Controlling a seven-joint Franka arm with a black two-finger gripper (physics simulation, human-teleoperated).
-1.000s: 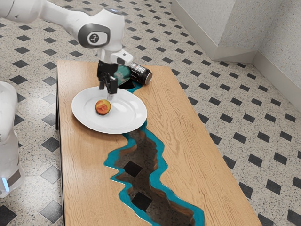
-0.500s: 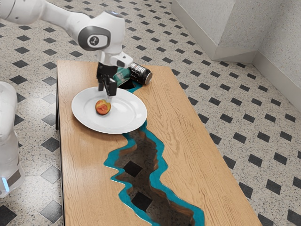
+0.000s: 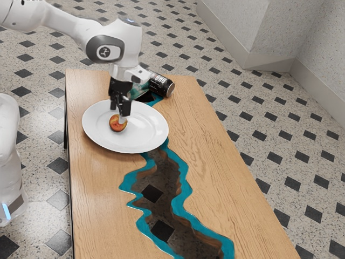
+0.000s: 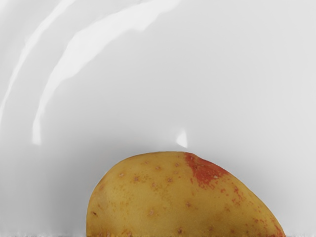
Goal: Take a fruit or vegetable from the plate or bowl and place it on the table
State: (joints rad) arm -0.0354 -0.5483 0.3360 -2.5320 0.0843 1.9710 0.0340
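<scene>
So compared with half a second ago, the tool has dropped lower and scooted over to the fruit, the yellow one with the red patch. Fruit and white plate haven't budged. Tool's spread pretty wide, with one pale fingertip overlapping the fruit's edge in the exterior view. Kinda hard to see the far side, so I can't say if it's actually touching. Fruit's right under the tool, sitting on the plate, and the plate's on the wooden counter.
</scene>
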